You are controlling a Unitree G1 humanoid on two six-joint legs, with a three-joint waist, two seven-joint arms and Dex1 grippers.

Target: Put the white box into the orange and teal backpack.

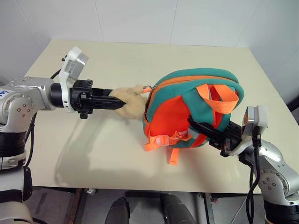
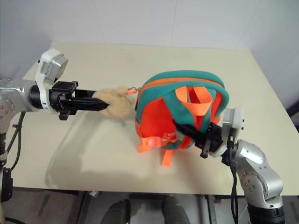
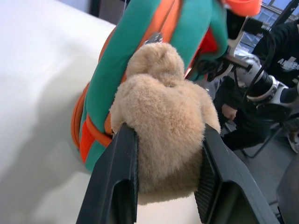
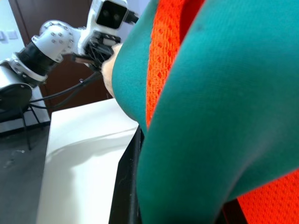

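The orange and teal backpack (image 1: 187,100) stands upright near the table's front right, its orange loop handle on top. A tan plush toy (image 1: 132,103) hangs from its left side by the zipper. My left gripper (image 1: 122,105) reaches in from the left and is shut on the plush toy (image 3: 163,116), whose fur bulges between the two black fingers (image 3: 122,158). My right gripper (image 1: 195,123) comes from the right and is shut on the backpack's teal strap low on its front; a black fingertip shows in front of the backpack (image 4: 210,121). The white box is out of view.
The cream table (image 1: 93,154) runs to white walls at the back, and its front edge lies just below the backpack. A person in dark clothes (image 3: 243,116) sits beyond the table's side.
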